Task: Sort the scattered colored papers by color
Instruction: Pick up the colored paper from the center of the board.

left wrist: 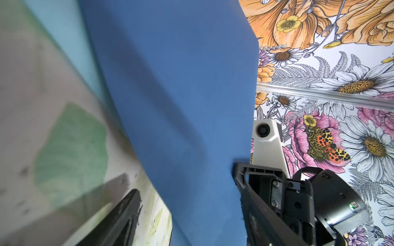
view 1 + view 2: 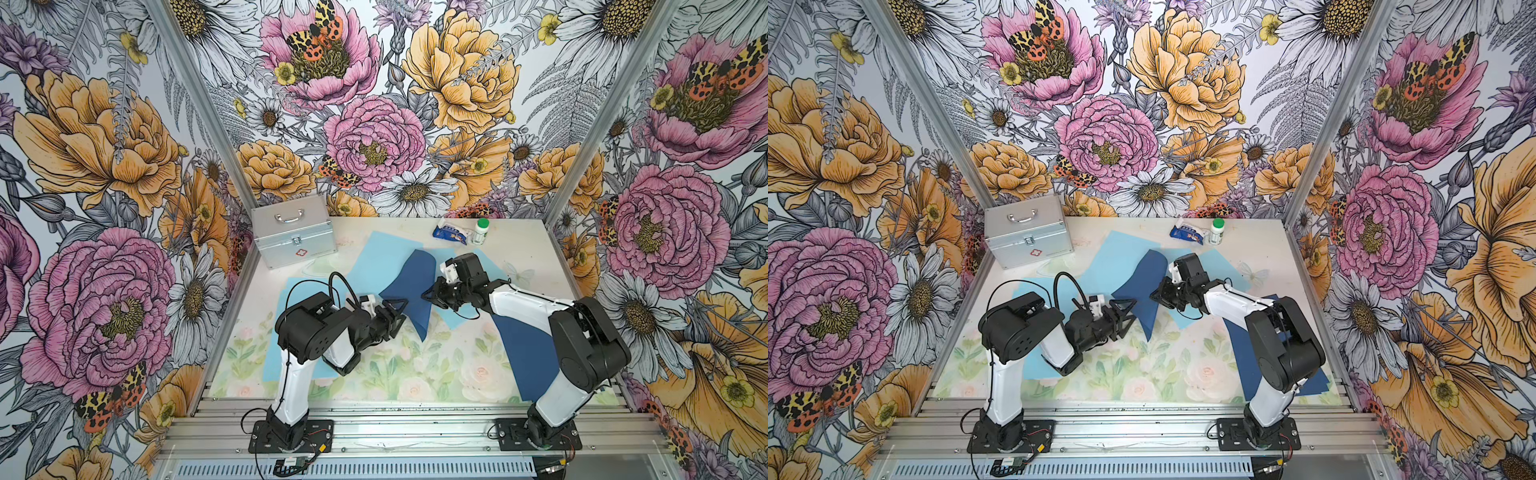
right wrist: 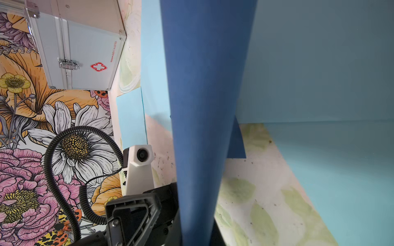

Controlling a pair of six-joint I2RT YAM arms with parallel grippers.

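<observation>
A navy paper (image 2: 409,286) (image 2: 1140,282) stands curled up off the table mid-scene. My right gripper (image 2: 424,297) (image 3: 196,234) is shut on its right edge; the sheet (image 3: 202,106) rises from between the jaws. My left gripper (image 2: 402,312) (image 1: 187,183) is at the sheet's left edge, jaws still apart, with the navy sheet (image 1: 181,106) running between them. A second navy paper (image 2: 528,361) lies flat under the right arm. Light blue papers lie at the back (image 2: 374,253), under the left arm (image 2: 286,332) and beneath the right gripper (image 2: 457,320).
A silver case (image 2: 293,237) stands at the back left corner. A blue-and-white packet (image 2: 451,232) and a white bottle with a green cap (image 2: 481,231) sit at the back. The floral table mat (image 2: 395,374) shows bare in front between the arms.
</observation>
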